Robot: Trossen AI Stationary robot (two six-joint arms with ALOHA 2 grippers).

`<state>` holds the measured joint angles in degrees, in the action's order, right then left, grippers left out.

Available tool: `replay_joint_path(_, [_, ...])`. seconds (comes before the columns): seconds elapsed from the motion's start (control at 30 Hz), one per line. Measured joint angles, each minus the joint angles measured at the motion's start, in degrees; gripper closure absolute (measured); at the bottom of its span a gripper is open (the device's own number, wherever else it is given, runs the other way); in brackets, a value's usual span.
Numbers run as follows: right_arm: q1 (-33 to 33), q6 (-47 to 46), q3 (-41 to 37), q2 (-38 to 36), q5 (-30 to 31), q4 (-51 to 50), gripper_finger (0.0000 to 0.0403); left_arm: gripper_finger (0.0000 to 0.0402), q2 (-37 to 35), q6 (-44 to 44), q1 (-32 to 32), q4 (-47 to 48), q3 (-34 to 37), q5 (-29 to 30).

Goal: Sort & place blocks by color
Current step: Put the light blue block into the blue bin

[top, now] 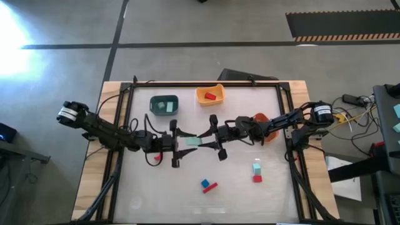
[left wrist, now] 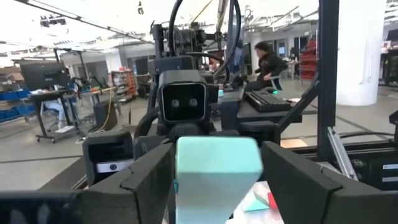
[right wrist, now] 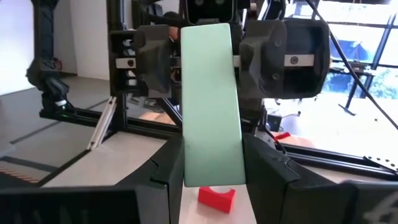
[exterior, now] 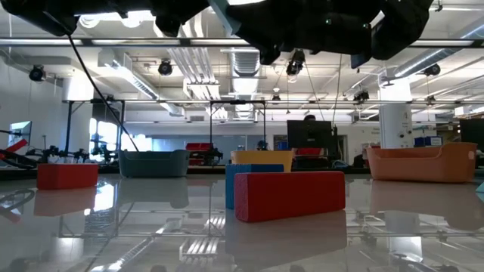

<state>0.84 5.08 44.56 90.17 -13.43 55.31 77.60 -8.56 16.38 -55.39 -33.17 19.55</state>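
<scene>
Near the table's centre, seen from above, the left gripper (top: 182, 145) and the right gripper (top: 211, 139) face each other tip to tip, and a pale mint-green bar-shaped block (top: 192, 141) lies between them; its long axis runs along the line from 9 to 3 o'clock, one end toward each gripper, clear of the tabletop as far as the overhead angle lets me judge. In the right wrist view the mint bar (right wrist: 210, 102) stands on end between the right arm's dark fingers (right wrist: 163, 171), which clasp its near end on both sides; its far end reaches into the other arm's jaws. In the left wrist view the bar's square end face (left wrist: 217, 168) sits between the left arm's fingers (left wrist: 146, 177), which stand wide on either side of it; the left gripper looks unclenched rather than gripping.

On the white tabletop (top: 156, 200), a blue cube (top: 204, 183) and a red bar (top: 210, 187) lie together toward 6 o'clock; a mint block (top: 256, 167) rests just above a red cube (top: 257, 179) toward 4 o'clock. A dark teal bin (top: 164, 105) sits at 11 o'clock; a yellow-orange bin (top: 209, 94) at 12 o'clock holds a red block (top: 210, 96); an orange bin (top: 261, 119) lies partly under the right arm.
</scene>
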Motion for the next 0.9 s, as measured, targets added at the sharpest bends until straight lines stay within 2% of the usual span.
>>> replay_joint_path(0.1, [0.0, 0.4, 0.0, 0.0, 0.1, -0.1, 0.0286, 0.0201, 0.0, -0.8, 0.0, 0.2, 0.0, 0.3])
replay_joint_path(0.3, [0.0, 0.1, 0.0, 0.0, 1.9, -0.1, 0.0276, 0.0284, -0.1, -1.2, -0.4, 0.4, 0.0, 1.7])
replay_joint_path(0.47, [-0.1, 0.1, 0.0, 0.0, 3.9, -2.7, 0.0224, 0.0285, -0.1, -0.8, -0.7, 4.1, 0.0, 7.7])
replay_joint_path(0.57, [-0.1, -0.4, 0.0, -0.1, 6.9, -4.1, 0.0199, 0.0285, -0.5, -0.7, -1.3, 8.4, 0.0, 14.7])
replay_joint_path(0.73, [0.0, -0.3, 0.0, -1.8, 19.0, -10.9, 0.0178, 0.0285, -3.4, 5.4, -6.1, 23.5, -0.8, 29.3])
replay_joint_path(0.8, [-0.1, -1.1, 0.0, -3.1, 24.3, -14.4, 0.0177, 0.0285, -5.2, 10.4, -10.0, 32.1, -0.9, 31.6])
replay_joint_path(0.9, [0.0, -4.4, 0.0, -5.2, 32.2, -20.3, 0.0179, 0.0285, -6.8, 18.2, -16.9, 44.8, -0.5, 31.7])
